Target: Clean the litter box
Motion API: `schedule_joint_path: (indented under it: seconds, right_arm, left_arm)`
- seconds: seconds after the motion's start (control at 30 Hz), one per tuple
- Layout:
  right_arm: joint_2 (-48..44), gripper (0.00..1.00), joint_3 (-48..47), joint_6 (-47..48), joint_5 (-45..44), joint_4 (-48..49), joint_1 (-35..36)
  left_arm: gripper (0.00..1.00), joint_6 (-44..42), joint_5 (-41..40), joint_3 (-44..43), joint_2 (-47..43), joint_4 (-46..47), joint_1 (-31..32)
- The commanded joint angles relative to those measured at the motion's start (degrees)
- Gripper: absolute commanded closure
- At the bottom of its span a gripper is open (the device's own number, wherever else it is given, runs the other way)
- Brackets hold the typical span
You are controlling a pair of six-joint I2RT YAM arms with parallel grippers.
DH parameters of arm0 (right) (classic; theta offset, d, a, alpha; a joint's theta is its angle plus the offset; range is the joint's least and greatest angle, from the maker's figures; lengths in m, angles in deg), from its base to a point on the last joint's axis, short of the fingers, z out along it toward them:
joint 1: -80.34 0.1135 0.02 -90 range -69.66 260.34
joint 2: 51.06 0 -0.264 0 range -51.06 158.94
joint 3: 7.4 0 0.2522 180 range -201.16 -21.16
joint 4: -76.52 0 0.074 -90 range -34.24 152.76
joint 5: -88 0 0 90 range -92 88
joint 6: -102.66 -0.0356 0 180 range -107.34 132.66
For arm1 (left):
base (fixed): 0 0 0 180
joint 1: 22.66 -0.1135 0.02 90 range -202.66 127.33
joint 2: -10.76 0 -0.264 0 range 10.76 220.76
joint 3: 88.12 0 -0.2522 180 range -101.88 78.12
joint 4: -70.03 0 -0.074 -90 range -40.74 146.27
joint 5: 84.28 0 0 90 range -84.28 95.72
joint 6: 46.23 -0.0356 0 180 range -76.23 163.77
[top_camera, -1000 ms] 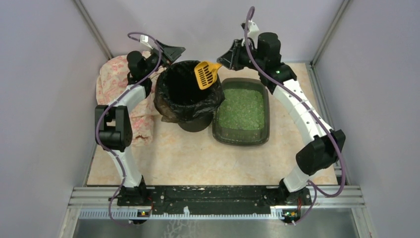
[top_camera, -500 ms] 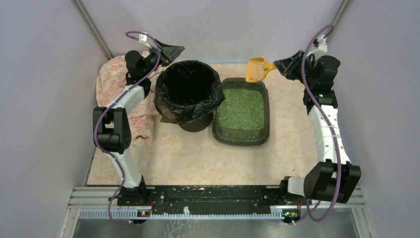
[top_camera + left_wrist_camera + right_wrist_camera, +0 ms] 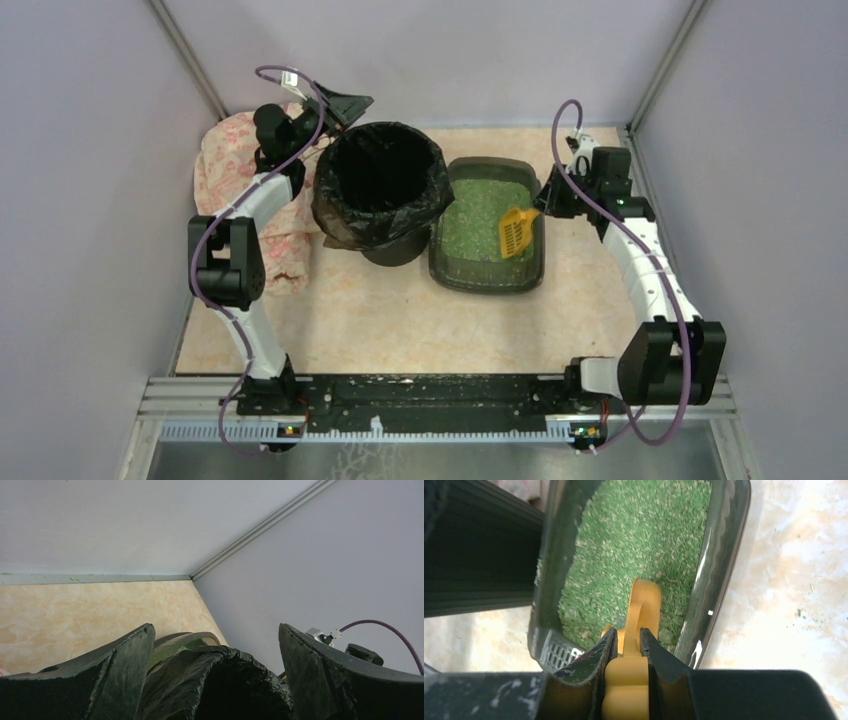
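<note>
At the far left, a patterned cloth (image 3: pixel 225 170) lay on the worktop (image 3: pixel 400 320) and played no visible part in the work. Beside it the left arm (image 3: pixel 262 200) was raised behind the black-bagged bin (image 3: pixel 325 195). Its jaws stood wide and empty above the bin's far rim (image 3: pixel 220 680), touching nothing. The bin's interior appeared uniformly dark, so it could not be told whether anything had been tipped into it. The litter box (image 3: pixel 487 283) sat on the worktop just right of the bin, and the two appeared to touch or nearly touch. Its bed of green granules (image 3: pixel 475 225) was fairly even, with a few pale clumps distinguishable near the scoop in the right wrist view. Over the right-hand part of the tray was the yellow slotted scoop (image 3: pixel 516 231), its blade angled down toward the granules. The right wrist view showed it edge-on (image 3: pixel 642 605) inside the tray wall (image 3: pixel 719 565), with its tip at or just above the surface; contact could not be confirmed. The right arm (image 3: pixel 640 260) reached in from the tray's right side, its jaws closed narrowly on the scoop's handle. The moment was judged to fall at the start of a sifting pass. Dragging the scoop through the granules, lifting it, carrying it to the bin and tipping it there appeared to remain, and any further passes could not be foreseen.
</note>
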State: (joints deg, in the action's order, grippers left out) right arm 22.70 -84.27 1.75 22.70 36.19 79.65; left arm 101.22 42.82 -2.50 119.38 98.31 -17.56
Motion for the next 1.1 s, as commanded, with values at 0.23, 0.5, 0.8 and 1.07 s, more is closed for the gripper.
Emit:
schedule_joint_path:
  seconds: [0.23,0.5,0.8,1.07]
  right_arm:
    - [1.6,1.0,13.6,-1.3,4.2,10.0,2.3]
    - [10.1,1.0,18.1,-4.8,9.9,20.0,2.4]
    - [21.0,1.0,16.4,-5.7,19.5,24.3,3.7]
    - [26.6,1.0,13.3,-2.7,28.1,19.1,5.9]
  left_arm:
    - [0.01,0.4,0.9,0.0,-0.9,2.2,0.1]
    - [0.01,0.6,0.9,-0.1,-0.6,2.4,0.2]
    - [0.01,-0.3,0.9,0.9,-1.6,1.7,0.1]
    - [0.01,-0.9,0.9,0.2,-1.2,1.1,0.2]
